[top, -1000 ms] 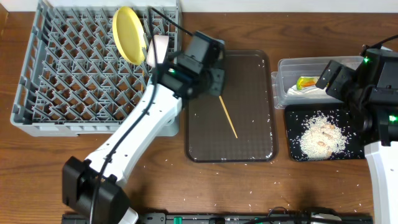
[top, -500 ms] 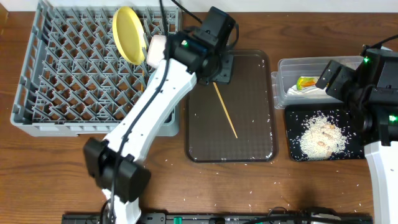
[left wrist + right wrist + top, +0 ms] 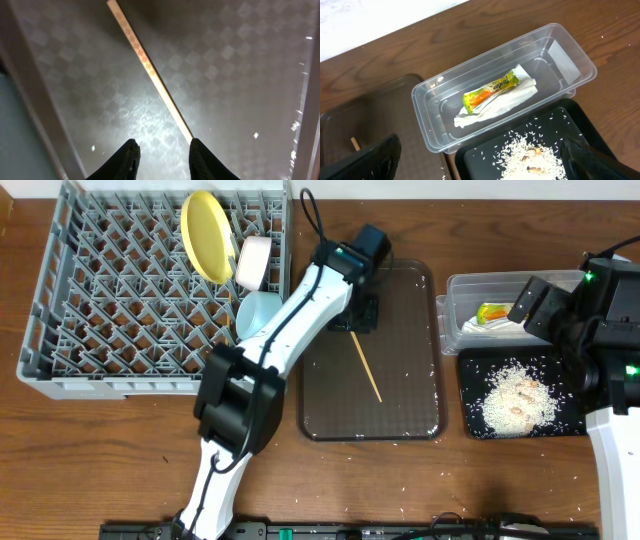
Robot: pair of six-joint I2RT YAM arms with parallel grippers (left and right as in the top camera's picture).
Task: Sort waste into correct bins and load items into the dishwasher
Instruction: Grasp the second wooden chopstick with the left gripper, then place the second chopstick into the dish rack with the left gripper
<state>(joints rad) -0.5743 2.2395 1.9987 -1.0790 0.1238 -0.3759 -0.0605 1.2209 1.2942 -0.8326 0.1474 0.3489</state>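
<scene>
Your left gripper point(image 3: 162, 159) has swung over the chopstick point(image 3: 150, 75), fingers apart. Its near end sits below them, seemingly untouched, with the shaft running diagonally away.

I see the yellow plate point(image 3: 203, 235), cup point(image 3: 252, 262) and blue bowl point(image 3: 257, 311) in the grey rack point(image 3: 90, 300), one chopstick point(image 3: 366, 368) flat to its right, wrapper point(image 3: 490, 92) and napkin point(image 3: 496, 107) in the clear tub point(image 3: 562, 50), rice point(image 3: 518, 400) on the black tray point(image 3: 471, 366).
</scene>
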